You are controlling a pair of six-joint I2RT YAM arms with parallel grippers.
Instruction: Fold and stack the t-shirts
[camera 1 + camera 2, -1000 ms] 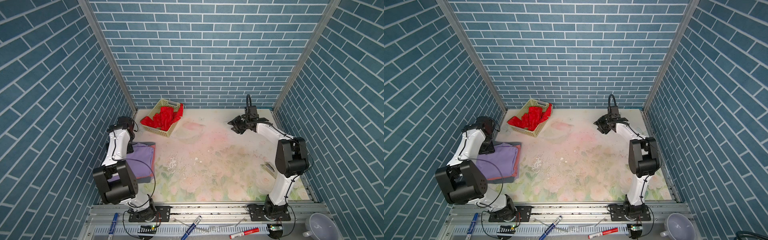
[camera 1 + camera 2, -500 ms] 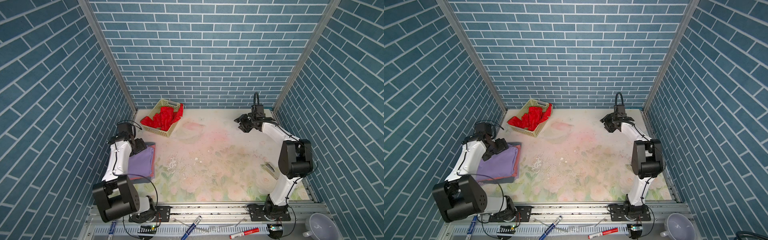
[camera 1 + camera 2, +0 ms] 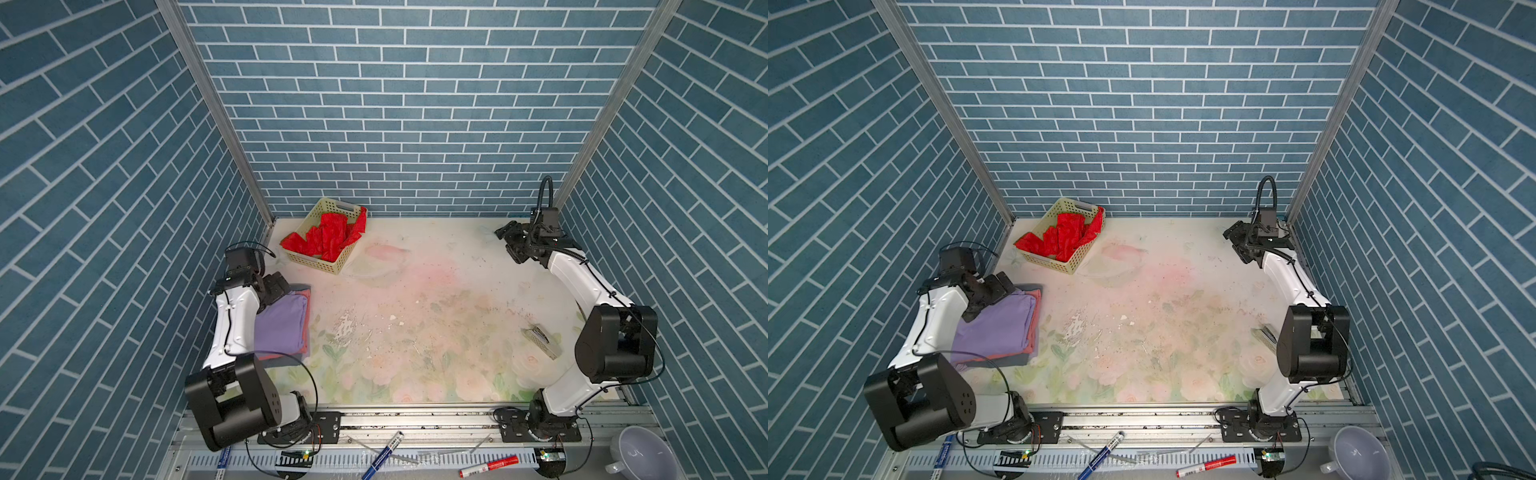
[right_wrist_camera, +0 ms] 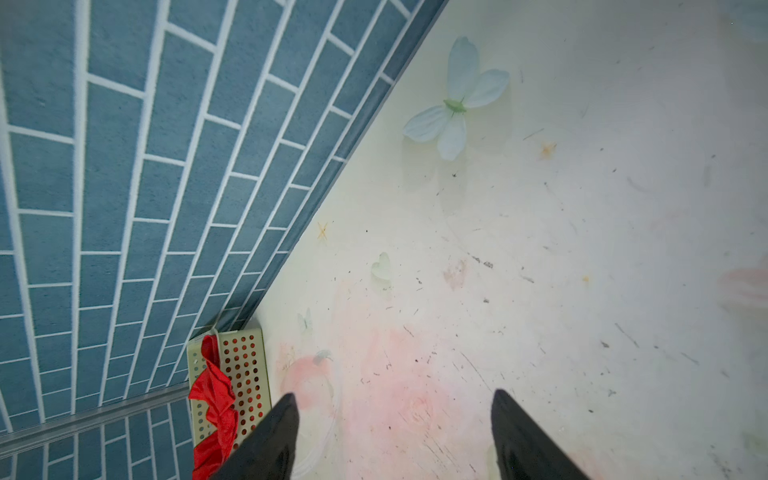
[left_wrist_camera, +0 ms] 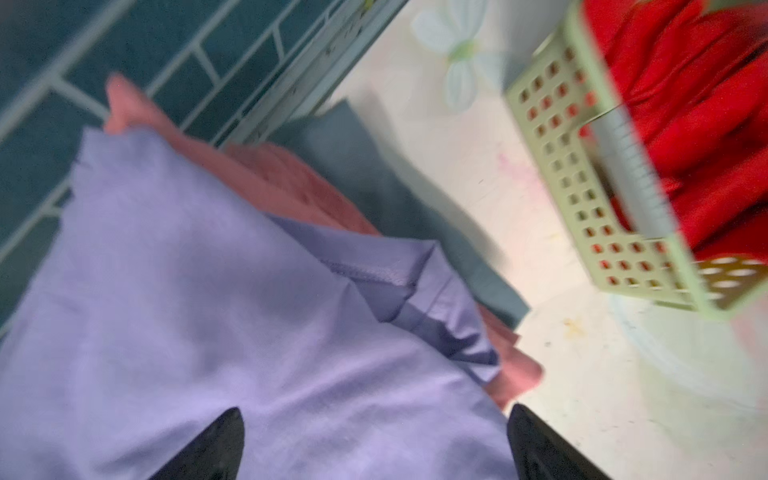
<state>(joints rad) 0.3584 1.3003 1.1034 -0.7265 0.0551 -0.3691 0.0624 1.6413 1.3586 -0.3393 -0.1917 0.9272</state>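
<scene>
Left gripper (image 5: 373,409) wide, empty, over lilac t-shirt (image 5: 208,291) at tabletop (image 3: 415,291) left edge; right gripper (image 4: 394,392) wide, empty. Risk: jaw snags hem, unfolding it.

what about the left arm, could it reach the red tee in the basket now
Probably yes: the left pincer is open near the basket, the red tee lies uncovered on top, and nothing stands between them.

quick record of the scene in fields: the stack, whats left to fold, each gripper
stack: lilac t-shirt on top, salmon-pink t-shirt under it, grey t-shirt at the bottom, on the left side of the table
left to fold: red t-shirt, crumpled in the basket at back left
left gripper: open, empty, above the stack
right gripper: open, empty, above the table at back right
</scene>
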